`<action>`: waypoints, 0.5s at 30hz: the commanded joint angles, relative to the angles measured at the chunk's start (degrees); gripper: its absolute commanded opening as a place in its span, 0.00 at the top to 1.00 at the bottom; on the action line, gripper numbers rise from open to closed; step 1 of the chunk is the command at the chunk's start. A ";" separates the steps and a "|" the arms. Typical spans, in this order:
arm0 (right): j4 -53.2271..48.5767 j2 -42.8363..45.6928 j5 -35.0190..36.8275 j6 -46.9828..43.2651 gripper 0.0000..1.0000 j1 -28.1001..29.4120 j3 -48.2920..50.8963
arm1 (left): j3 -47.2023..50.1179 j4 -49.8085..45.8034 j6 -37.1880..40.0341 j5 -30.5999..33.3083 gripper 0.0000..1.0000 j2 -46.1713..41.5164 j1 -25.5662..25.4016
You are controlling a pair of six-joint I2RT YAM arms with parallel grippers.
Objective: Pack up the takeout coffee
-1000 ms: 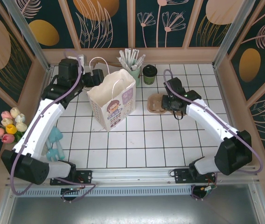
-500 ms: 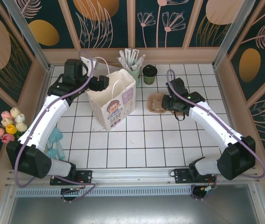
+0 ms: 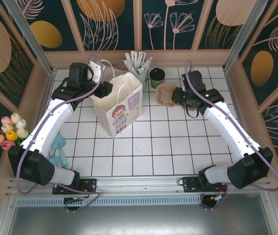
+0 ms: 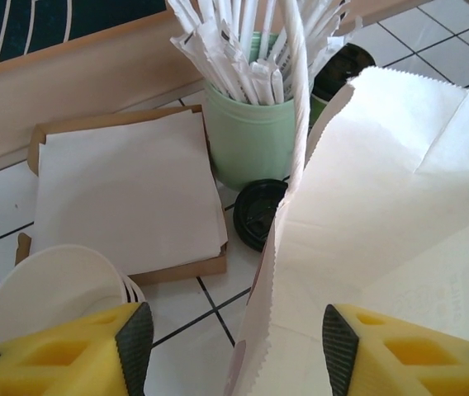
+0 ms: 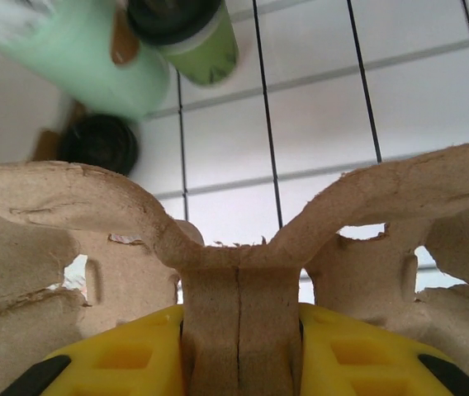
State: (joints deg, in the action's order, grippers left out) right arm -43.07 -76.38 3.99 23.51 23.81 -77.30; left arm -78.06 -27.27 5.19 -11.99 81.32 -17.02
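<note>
Where things stand: the right gripper (image 5: 239, 334) is clamped on the middle rib of the cardboard carrier (image 3: 164, 93), which looks lifted and tipped a bit above the tiles. The takeout coffee (image 3: 157, 77) is standing with its lid on at the far side of the table, just left of the carrier and right beside the mint holder (image 3: 140, 74) of wrapped straws. The left gripper (image 4: 230, 342) is about half open, straddling the far-left rim of the paper bag (image 3: 119, 105) and holding nothing as far as I can see. My guess is the step is getting that bag mouth held wide so the carrier and cup can go in. If so, I'd pinch just the one wall of the bag below the rim, not the handle loop that runs up right there, then pull gently away so the bag doesn't tip or slide. For the right side, level the carrier before going anywhere, since a grip on one thin rib lets it swing. I'd also keep its edge off the cup, because they're really close and a nudge could knock the coffee into the straws or onto the loose black lid (image 4: 259, 210) next to the holder.
</note>
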 commanded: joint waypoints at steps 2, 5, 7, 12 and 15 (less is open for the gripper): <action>-1.16 -0.20 -2.85 -2.58 0.68 -0.58 -7.42 | -0.41 -1.31 2.65 -0.50 0.61 2.01 0.22; -0.54 -1.61 -6.84 -2.84 0.68 -0.57 -11.18 | -0.50 -0.29 3.53 -5.66 0.80 1.60 0.19; -0.27 -2.65 -9.25 -2.78 0.68 -0.63 -14.17 | 0.44 0.96 4.08 -8.98 0.84 0.87 0.21; -0.17 -5.33 -13.95 -1.87 0.67 -0.63 -22.09 | 0.54 0.69 4.51 -17.32 0.95 0.27 0.14; 0.91 -6.57 -18.36 -1.12 0.67 -0.60 -25.76 | 0.08 0.19 4.72 -22.46 1.00 0.02 -0.14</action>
State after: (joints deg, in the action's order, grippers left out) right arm -43.51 -82.28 -8.40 21.78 23.33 -99.11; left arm -77.97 -27.24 9.02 -26.57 82.87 -16.99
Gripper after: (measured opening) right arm 0.328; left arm 0.074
